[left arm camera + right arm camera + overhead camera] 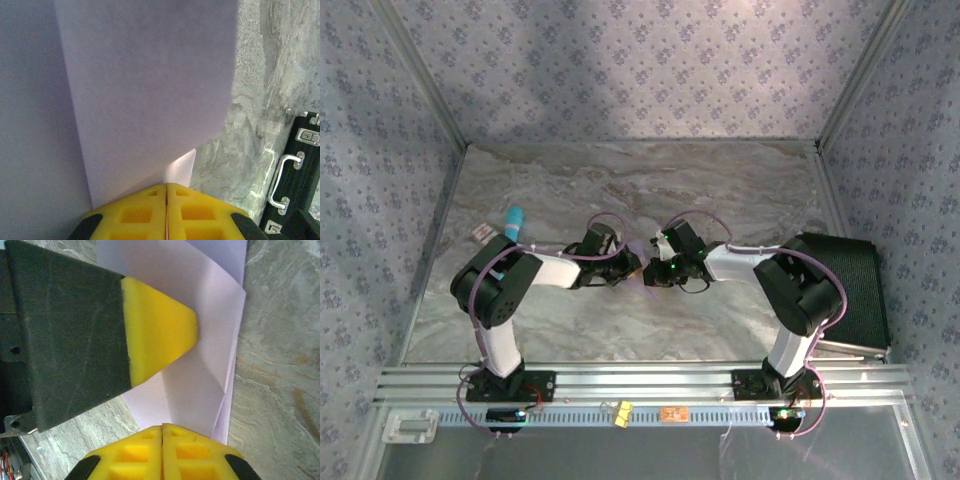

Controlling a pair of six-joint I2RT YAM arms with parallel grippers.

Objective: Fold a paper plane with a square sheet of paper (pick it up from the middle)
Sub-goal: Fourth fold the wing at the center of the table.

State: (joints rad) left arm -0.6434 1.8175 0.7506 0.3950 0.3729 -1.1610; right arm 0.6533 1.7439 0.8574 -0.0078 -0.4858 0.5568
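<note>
The square sheet of paper (642, 277), lavender and folded into layers with a diagonal crease, lies between my two grippers on the middle of the table. My left gripper (166, 184) is shut on its edge, and the paper (150, 90) spreads wide in front of it. My right gripper (162, 425) is shut on the layered end of the paper (210, 350). One yellow finger (157, 330) of the left gripper lies against the sheet from the other side. In the top view the left gripper (631, 271) and right gripper (652, 272) almost meet tip to tip. A paper plane is being folded from the sheet.
A black case (850, 290) with a metal handle (281, 180) lies at the table's right edge. A teal cylinder (514, 217) and a small tag (480, 232) sit at the left. Patterned walls enclose the marble table (720, 180); an aluminium rail (640, 380) runs along the front.
</note>
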